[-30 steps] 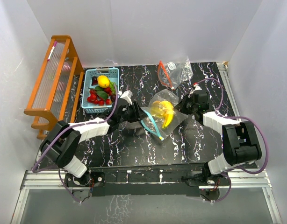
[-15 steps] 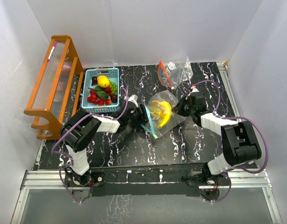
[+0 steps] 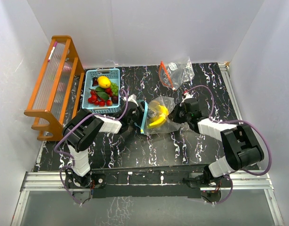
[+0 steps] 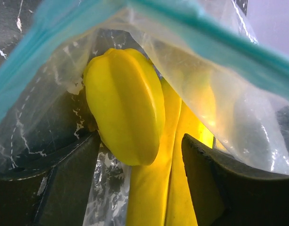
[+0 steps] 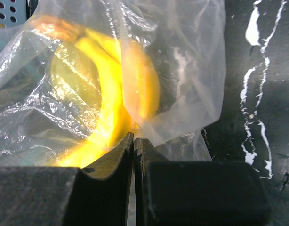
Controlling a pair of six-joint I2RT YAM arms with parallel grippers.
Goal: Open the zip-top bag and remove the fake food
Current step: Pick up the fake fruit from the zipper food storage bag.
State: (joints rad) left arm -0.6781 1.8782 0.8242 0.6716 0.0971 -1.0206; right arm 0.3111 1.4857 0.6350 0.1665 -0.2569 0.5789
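A clear zip-top bag [image 3: 161,115] with a light-blue zip strip [image 3: 143,117] lies mid-table and holds yellow bananas [image 3: 157,120]. My left gripper [image 3: 139,116] is open and reaches into the bag's mouth. In the left wrist view its gripper [image 4: 140,181] straddles the bananas [image 4: 158,193], with a ribbed yellow fruit [image 4: 125,108] just above and the zip strip [image 4: 215,42] overhead. My right gripper [image 3: 175,115] is shut on the bag's far end. The right wrist view shows that gripper [image 5: 134,139] pinching the plastic [image 5: 177,75] beside the bananas [image 5: 111,103].
A light-blue slotted basket [image 3: 90,75] at the back left holds red, green and yellow-orange fruit pieces [image 3: 103,92]. A second clear bag with an orange-red zip [image 3: 175,73] lies at the back. A wooden rack [image 3: 52,84] stands at the far left.
My left gripper has moved right, from outside the zip strip into the bag's mouth. My right gripper has pulled the bag left and nearer the left arm.
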